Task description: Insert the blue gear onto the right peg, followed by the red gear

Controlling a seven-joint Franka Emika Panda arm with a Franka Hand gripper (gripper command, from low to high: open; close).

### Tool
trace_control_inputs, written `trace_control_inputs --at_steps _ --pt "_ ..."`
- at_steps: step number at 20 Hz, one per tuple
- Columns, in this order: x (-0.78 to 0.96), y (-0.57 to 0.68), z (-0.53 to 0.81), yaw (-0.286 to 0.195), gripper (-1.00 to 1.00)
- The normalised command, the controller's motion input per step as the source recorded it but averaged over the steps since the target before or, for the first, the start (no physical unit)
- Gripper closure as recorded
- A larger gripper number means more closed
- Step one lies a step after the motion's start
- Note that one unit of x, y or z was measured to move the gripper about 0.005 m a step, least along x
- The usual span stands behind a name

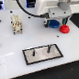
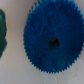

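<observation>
red gear point(image 1: 64, 29) beside claw point(image 1: 54, 24), plate point(image 1: 43, 53) apart

white table point(image 1: 12, 56) bears grey plate point(image 1: 43, 53), red gear point(image 1: 64, 29), blue gear point(image 2: 52, 40).

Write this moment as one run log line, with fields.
phase: approach | gripper: above blue gear, state unclear | red gear: on table | pegs: both bare
</observation>
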Motion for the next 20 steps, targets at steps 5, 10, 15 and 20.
trace_control_inputs --at_steps 5,10,15,20 --pt "-0.32 -0.04 -0.12 0.0 1.0" --pt "-0.21 -0.01 -0.1 0.0 -1.0" --pt "-0.17 -0.01 -0.08 0.0 1.0" --pt "0.03 -0.02 0.15 0.0 1.0"
